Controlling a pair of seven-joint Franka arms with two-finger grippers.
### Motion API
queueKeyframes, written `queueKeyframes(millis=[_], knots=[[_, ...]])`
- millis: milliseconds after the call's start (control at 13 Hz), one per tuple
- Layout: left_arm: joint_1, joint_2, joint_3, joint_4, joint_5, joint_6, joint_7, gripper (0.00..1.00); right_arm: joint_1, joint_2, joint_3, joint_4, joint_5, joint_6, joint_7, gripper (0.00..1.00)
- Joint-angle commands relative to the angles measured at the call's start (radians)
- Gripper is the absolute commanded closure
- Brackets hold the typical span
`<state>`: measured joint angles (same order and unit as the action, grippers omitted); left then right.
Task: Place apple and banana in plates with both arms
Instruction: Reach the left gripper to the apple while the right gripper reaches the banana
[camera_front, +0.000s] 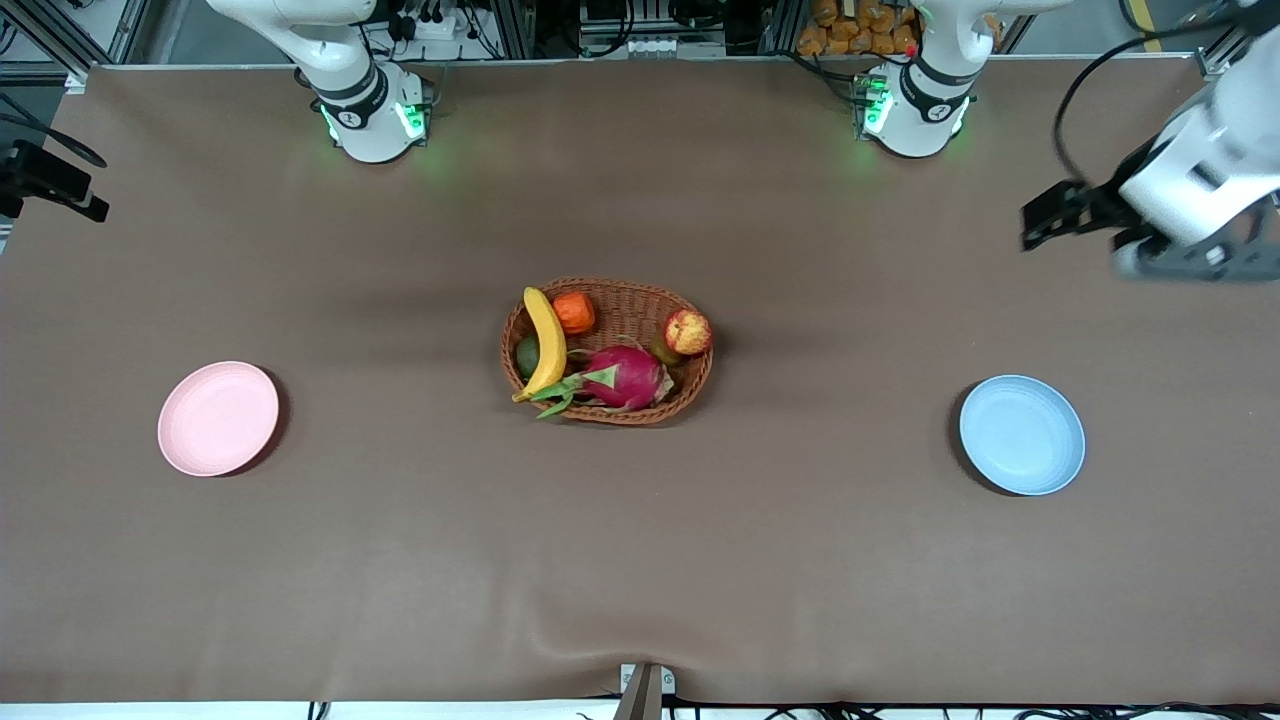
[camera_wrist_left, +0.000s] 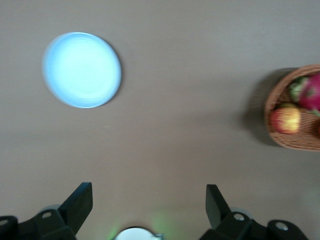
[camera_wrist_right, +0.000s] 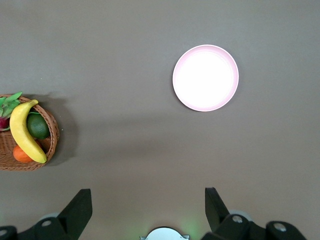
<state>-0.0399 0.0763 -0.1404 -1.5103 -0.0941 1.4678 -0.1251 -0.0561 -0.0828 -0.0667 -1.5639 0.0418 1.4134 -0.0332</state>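
Observation:
The banana (camera_front: 545, 343) and the apple (camera_front: 688, 332) lie in a brown wicker basket (camera_front: 610, 415) at mid-table. The pale pink plate (camera_front: 218, 418) lies toward the right arm's end and the pale blue plate (camera_front: 1022, 434) toward the left arm's end; both are empty. My left gripper (camera_front: 1045, 218) is high over the left arm's end, open and empty. Its wrist view shows its own gripper (camera_wrist_left: 148, 192), the blue plate (camera_wrist_left: 81, 70) and the apple (camera_wrist_left: 285, 119). My right gripper (camera_front: 85, 205) is high over the right arm's end, open and empty. Its wrist view shows its own gripper (camera_wrist_right: 147, 196), the pink plate (camera_wrist_right: 205, 77) and the banana (camera_wrist_right: 24, 132).
The basket also holds a pink dragon fruit (camera_front: 625, 376), a ridged orange fruit (camera_front: 574, 312) and a dark green fruit (camera_front: 527, 355). Brown cloth covers the table. A small metal mount (camera_front: 645, 690) stands at the table edge nearest the front camera.

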Motion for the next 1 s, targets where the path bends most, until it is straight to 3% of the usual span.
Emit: queueKeyframes(millis=[0, 154, 308, 615, 769, 923], knots=[[-0.056, 0.054, -0.008, -0.004, -0.065, 0.050, -0.103, 0.00, 0.019, 0.014, -0.005, 0.011, 0.016, -0.002, 0.010, 0.00], [-0.141, 0.072, -0.010, -0.050, -0.065, 0.145, -0.250, 0.00, 0.042, 0.032, -0.004, 0.013, 0.019, -0.001, 0.012, 0.00], [-0.198, 0.118, -0.011, -0.074, -0.065, 0.236, -0.287, 0.00, 0.041, 0.055, -0.005, 0.011, 0.096, 0.013, 0.004, 0.00], [-0.284, 0.194, -0.011, -0.126, -0.061, 0.388, -0.421, 0.00, 0.143, 0.136, -0.004, 0.013, 0.093, 0.099, -0.005, 0.00], [-0.324, 0.209, -0.013, -0.218, -0.067, 0.561, -0.455, 0.00, 0.232, 0.236, -0.004, 0.021, 0.095, 0.127, -0.010, 0.00], [-0.379, 0.249, -0.015, -0.295, -0.069, 0.708, -0.516, 0.00, 0.275, 0.274, -0.001, 0.033, 0.102, 0.139, -0.005, 0.00]])
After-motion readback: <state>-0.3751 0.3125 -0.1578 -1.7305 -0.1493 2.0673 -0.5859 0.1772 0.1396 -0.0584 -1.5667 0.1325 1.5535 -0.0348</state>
